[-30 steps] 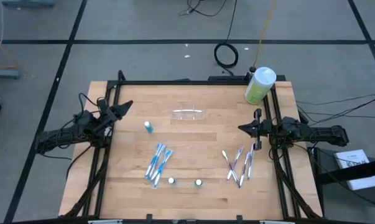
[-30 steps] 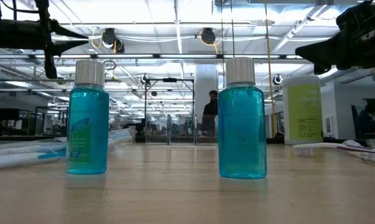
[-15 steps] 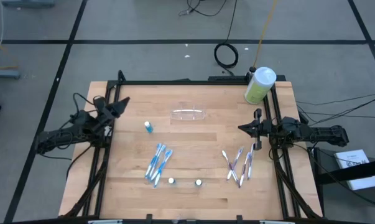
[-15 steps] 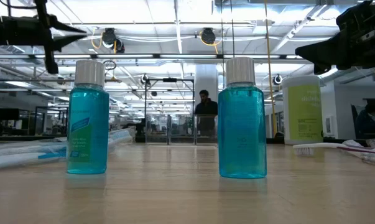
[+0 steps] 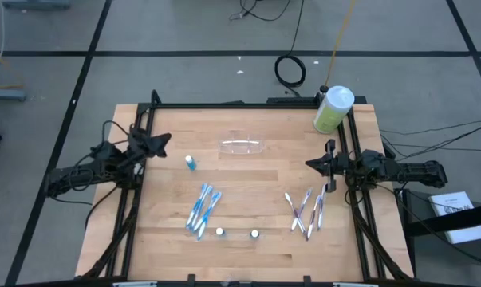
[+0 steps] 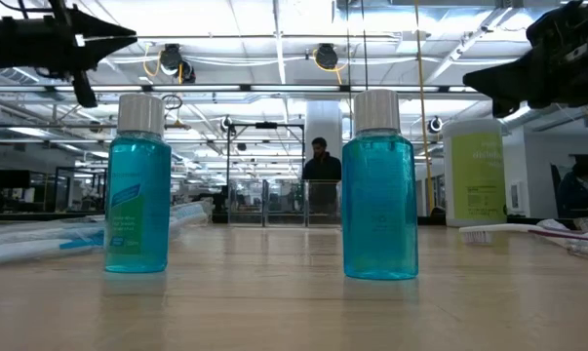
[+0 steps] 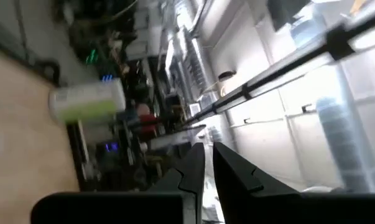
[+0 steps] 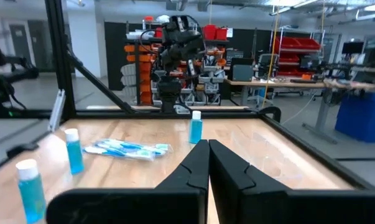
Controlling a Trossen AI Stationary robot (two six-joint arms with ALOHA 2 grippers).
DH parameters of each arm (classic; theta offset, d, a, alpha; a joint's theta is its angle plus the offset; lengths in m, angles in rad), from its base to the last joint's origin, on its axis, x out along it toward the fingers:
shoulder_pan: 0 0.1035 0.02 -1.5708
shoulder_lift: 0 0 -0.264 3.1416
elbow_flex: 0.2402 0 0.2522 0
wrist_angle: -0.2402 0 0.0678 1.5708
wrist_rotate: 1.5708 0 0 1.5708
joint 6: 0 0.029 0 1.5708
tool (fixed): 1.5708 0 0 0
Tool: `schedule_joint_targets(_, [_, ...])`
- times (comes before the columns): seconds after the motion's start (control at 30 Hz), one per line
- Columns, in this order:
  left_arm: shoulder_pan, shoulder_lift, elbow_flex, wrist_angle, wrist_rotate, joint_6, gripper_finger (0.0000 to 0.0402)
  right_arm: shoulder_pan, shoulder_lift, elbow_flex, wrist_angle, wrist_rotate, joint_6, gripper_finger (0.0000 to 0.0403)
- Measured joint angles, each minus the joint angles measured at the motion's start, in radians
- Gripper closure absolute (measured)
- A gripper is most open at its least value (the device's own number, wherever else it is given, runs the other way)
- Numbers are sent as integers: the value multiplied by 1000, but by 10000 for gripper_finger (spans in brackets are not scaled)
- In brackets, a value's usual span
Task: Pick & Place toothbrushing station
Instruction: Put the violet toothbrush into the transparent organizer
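With both hands empty and pinched shut, my left hand (image 5: 159,143) should open wide and approach the clear tray (image 5: 242,146) level, clearing the blue bottle (image 5: 191,163).

A green bottle with a white cap (image 5: 333,108) stood at the far right corner of the wooden table (image 5: 248,247). A small blue bottle (image 5: 191,163) stood left of the table's middle. Nearer, a bunch of blue and white toothbrushes (image 5: 202,209) lay on the left, and a bunch of pale toothbrushes (image 5: 307,210) lay on the right. Between them, near the front edge, stood two more small bottles (image 5: 220,232) and (image 5: 255,234). A coiled black cable (image 5: 289,70) lay on the floor beyond the table. In the low view a person (image 6: 320,168) stood far back in the room.
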Motion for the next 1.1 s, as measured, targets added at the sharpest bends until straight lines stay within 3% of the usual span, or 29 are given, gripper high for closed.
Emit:
schedule_joint_targets(0.13, [0,0,0,-63,16,-95,364,0,0,0,1,0,72,403])
schedule_joint_targets(0.47, [0,0,0,-306,160,-105,364,0,0,0,0,1,111,403])
schedule_joint_targets(0.8, [0,0,0,-323,156,-103,364,0,0,0,-1,5,-29,403])
schedule_joint_targets(1.0, [0,0,0,-323,155,-103,364,0,0,0,-5,5,-31,403])
schedule_joint_targets(1.07, [-1,0,0,-326,115,-34,364,0,0,0,-5,5,-30,403])
schedule_joint_targets(1.1, [0,0,0,-332,75,79,364,0,0,0,-5,4,-31,403])
